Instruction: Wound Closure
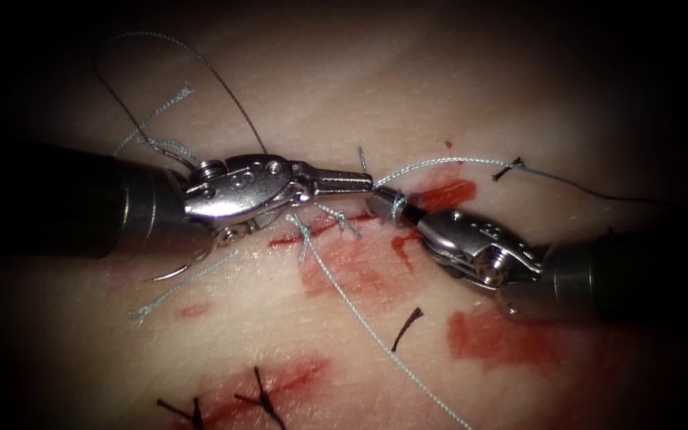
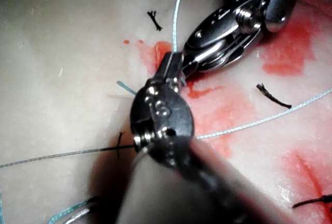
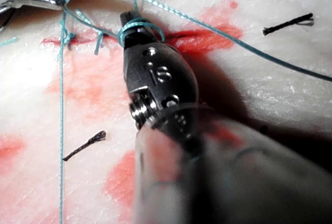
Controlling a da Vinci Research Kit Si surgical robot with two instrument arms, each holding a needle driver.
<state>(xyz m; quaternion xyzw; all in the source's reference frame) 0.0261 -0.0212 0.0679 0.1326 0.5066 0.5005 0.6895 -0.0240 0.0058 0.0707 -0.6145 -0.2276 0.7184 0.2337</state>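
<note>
– What's the biggest thing there?

– The tissue, pale, with the cut as a thin red line near its middle. Red fluid lies in patches around the cut and toward the lower edge.

– And the tools?

– The left tool reaches in from the tissue's left edge and the right tool from the right edge. Their tips nearly meet just above the cut.

– Is the left one holding anything?

– Yes, its jaws are closed on the thread at the very tip. From there the thread arcs off toward the right edge.

– The right one?

– Its jaws look closed too. The thread is wound round them in a couple of turns, which is plain in the right wrist view. I see nothing pinched between them.

– Where else does the thread run?

– One strand slants from the cut down to the lower edge. Another makes a wide loop near the upper left corner, behind the left tool. Short pale tails stick up at the cut.

– The needle?

– The needle lies loose on the tissue left of the cut, partly under the left tool. Neither tool grips it, and it is not in the tissue.

– Anything smaller?

– Dark cut ends lie scattered below and to the right of the cut. Dark stitches sit at the lower edge.
</note>
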